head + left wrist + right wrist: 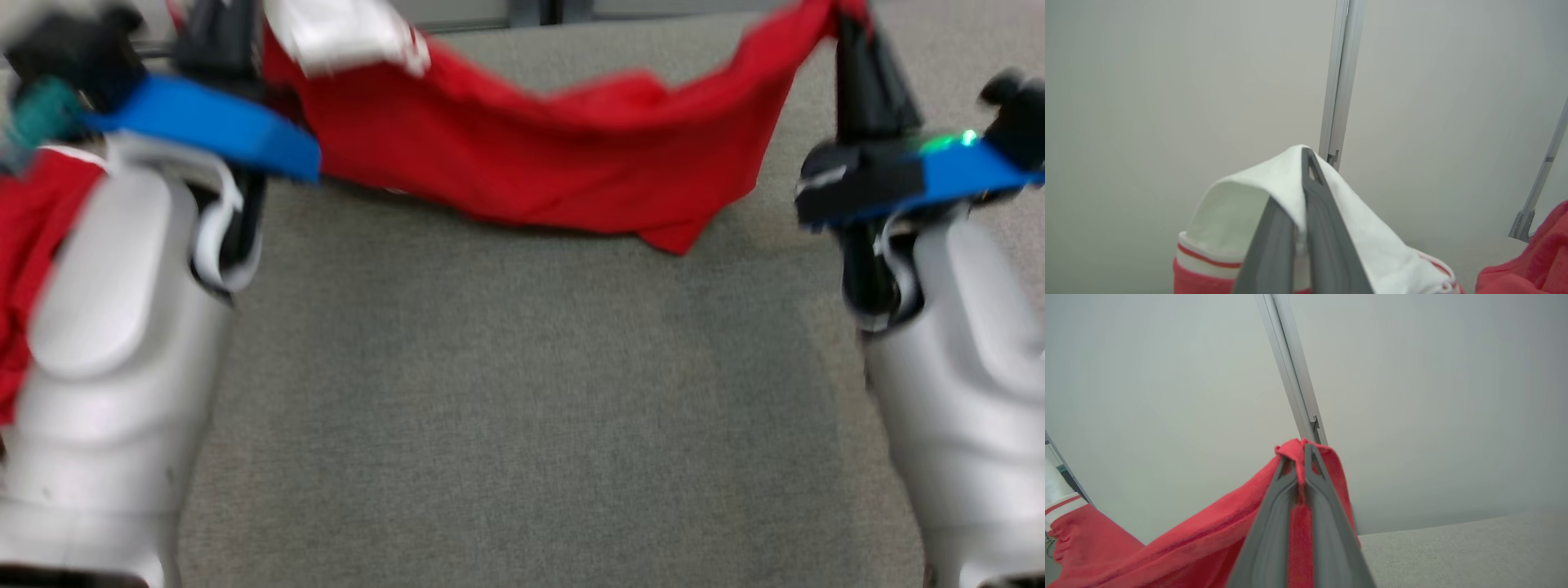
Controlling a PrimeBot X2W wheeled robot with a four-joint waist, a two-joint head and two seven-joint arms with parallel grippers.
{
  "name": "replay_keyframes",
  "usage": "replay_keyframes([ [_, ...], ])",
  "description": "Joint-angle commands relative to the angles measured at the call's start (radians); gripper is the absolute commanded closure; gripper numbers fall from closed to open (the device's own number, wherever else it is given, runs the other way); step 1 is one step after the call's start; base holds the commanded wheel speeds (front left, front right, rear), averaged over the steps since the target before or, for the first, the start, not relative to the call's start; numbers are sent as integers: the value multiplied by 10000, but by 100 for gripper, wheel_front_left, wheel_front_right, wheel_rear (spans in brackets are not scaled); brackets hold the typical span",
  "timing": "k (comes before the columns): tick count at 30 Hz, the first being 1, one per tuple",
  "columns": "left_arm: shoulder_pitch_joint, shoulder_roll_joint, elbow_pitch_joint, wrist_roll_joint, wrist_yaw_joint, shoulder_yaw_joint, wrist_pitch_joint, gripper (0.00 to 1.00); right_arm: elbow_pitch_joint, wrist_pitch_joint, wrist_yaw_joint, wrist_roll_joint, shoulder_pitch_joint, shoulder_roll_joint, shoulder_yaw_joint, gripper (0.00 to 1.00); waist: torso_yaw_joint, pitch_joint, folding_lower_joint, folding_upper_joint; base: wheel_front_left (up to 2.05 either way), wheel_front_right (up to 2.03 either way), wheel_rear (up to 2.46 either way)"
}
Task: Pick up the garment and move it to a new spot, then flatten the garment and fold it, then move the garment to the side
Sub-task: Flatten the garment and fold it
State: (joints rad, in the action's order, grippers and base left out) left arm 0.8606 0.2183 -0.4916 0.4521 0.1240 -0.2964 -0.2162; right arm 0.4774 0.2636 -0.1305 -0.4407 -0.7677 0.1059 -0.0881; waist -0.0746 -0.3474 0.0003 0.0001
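Note:
The garment (555, 163) is red with a white collar (343, 33) and hangs stretched between my two grippers above the far part of the grey table (522, 392). My left gripper (214, 24) is shut on the white collar part (1274, 188). A red edge of the garment (1298, 451) is clamped in my right gripper (849, 41), which is shut on it. The cloth sags in the middle, and its lowest corner (673, 237) reaches down close to the table. More red cloth (24, 245) hangs behind my left forearm.
A pale wall with a vertical metal post (1339, 81) stands behind the table. A second metal strut (1541, 175) rises at the right of the left wrist view. The grey table surface stretches wide between my two forearms.

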Motion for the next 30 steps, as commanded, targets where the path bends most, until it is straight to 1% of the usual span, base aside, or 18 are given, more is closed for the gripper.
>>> replay_keyframes([
  [1, 557, 29, -21, 23, 40, 83, 45, 100, 140, -45, -4, -189, -583, 117, 22, 100, 92, -306, -3, -1, 0, 0, 0],
  [5, 2892, 241, -361, -4, 58, 177, 389, 100, 756, -135, -4, -795, -2815, 266, 47, 100, -79, -960, -3, -1, 0, 0, 0],
  [9, 4918, 202, -1060, 111, 74, 187, 513, 100, 1529, -157, -5, -1303, -4819, 463, 294, 100, -234, -1375, -3, -1, 0, 0, 0],
  [15, 7574, 20, -2305, 27, 81, -77, 366, 100, 3079, -187, -5, -1927, -7386, 770, 918, 100, -273, -1709, -3, -1, 0, 0, 0],
  [18, 8514, -196, -2696, 69, 63, -356, 224, 100, 3536, -162, -5, -1956, -8225, 948, 783, 100, -206, -1817, -3, -1, 0, 0, 0],
  [20, 8886, -251, -2891, 198, 63, -457, 76, 100, 3743, -141, -5, -1963, -8527, 1095, 609, 100, -142, -1883, -3, -1, 0, 0, 0],
  [23, 8962, -312, -3130, 358, 64, -902, -54, 100, 3984, -68, -5, -2078, -8601, 1216, 313, 100, -59, -1938, -3, -1, 0, 0, 0],
  [26, 8553, -245, -3260, 647, 65, -1250, -214, 100, 4195, -50, -5, -2265, -8200, 1257, 76, 100, 21, -2016, -3, -1, 0, 0, 0],
  [30, 7616, -180, -3188, 1111, 66, -1575, -382, 100, 4242, 14, -5, -2635, -7420, 1164, -225, 100, 93, -2076, -3, -1, 0, 0, 0],
])
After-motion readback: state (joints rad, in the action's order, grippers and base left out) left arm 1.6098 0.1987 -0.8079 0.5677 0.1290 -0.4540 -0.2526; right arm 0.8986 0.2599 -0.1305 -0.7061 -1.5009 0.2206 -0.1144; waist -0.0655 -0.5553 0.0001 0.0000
